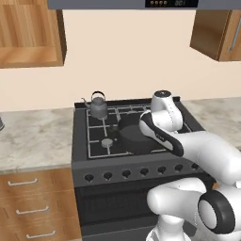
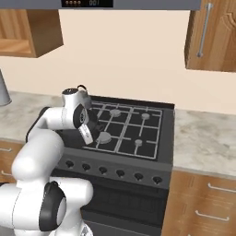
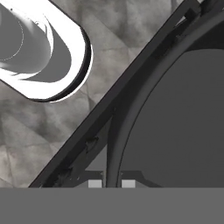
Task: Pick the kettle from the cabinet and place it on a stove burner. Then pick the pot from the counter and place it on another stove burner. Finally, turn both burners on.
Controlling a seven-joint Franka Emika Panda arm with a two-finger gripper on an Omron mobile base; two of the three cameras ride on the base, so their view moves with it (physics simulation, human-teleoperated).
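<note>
The small grey kettle point(image 1: 99, 107) stands upright on the stove's rear-left burner, and its black handle shows behind my arm point(image 2: 82, 87). The wide dark pot point(image 1: 131, 135) is over the stove's front middle grate, partly hidden by my forearm. Whether it rests on the grate or hangs just above it, I cannot tell. In the hand view the pot's round inside point(image 3: 183, 118) takes up the right side. Its thin rim runs down between the two fingertips of my gripper point(image 3: 112, 183), which is shut on that rim. Free burners point(image 2: 138, 143) lie on the stove's right side.
A row of black knobs point(image 1: 126, 173) lines the stove front. The marbled counter point(image 1: 33, 134) flanks the stove on both sides point(image 2: 203, 138). An open wooden cabinet point(image 1: 28, 33) hangs at upper left, and one with a silver bar handle point(image 2: 207, 32) at upper right. A grey canister point(image 2: 2, 92) stands far left.
</note>
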